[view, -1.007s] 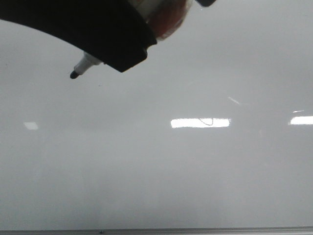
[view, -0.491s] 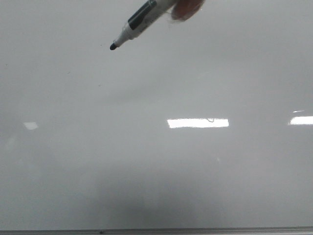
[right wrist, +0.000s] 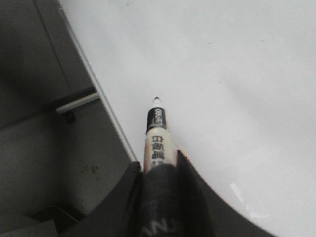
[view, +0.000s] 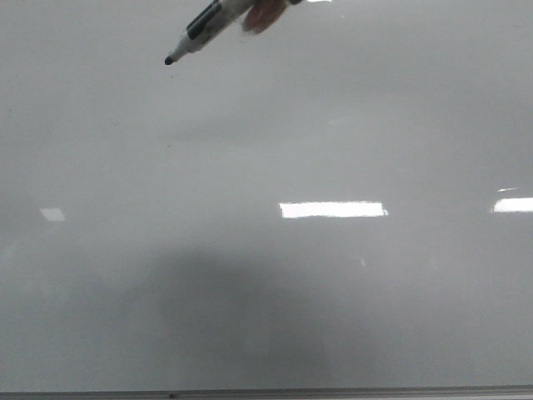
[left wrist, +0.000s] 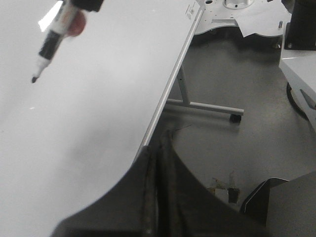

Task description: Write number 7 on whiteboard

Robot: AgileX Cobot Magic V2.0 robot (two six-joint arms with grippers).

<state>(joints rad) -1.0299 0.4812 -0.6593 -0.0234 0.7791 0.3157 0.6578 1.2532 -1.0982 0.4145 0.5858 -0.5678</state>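
Observation:
The whiteboard [view: 333,292] is a glossy pale-grey board that fills the front view. No number 7 shows on it. My right gripper [right wrist: 159,165] is shut on a white and black marker [right wrist: 156,136], tip pointing forward over the board. The marker also shows at the far part of the board in the front view [view: 204,25] and in the left wrist view [left wrist: 52,42]. I cannot tell whether its tip touches the surface. My left gripper [left wrist: 160,143] is shut and empty, over the board's side edge. The board also shows in the wrist views [left wrist: 98,98] [right wrist: 222,74].
A thin grey frame strip [view: 266,393] runs along the board's near edge. Tiny dark specks [view: 168,144] sit on the surface. Beside the board is grey floor with a metal stand leg and caster [left wrist: 207,106]. Bright light reflections [view: 333,209] lie on the board.
The marker has moved toward the far edge of the board. The dark gripper body that covered the upper left of the front view one second ago is out of view.

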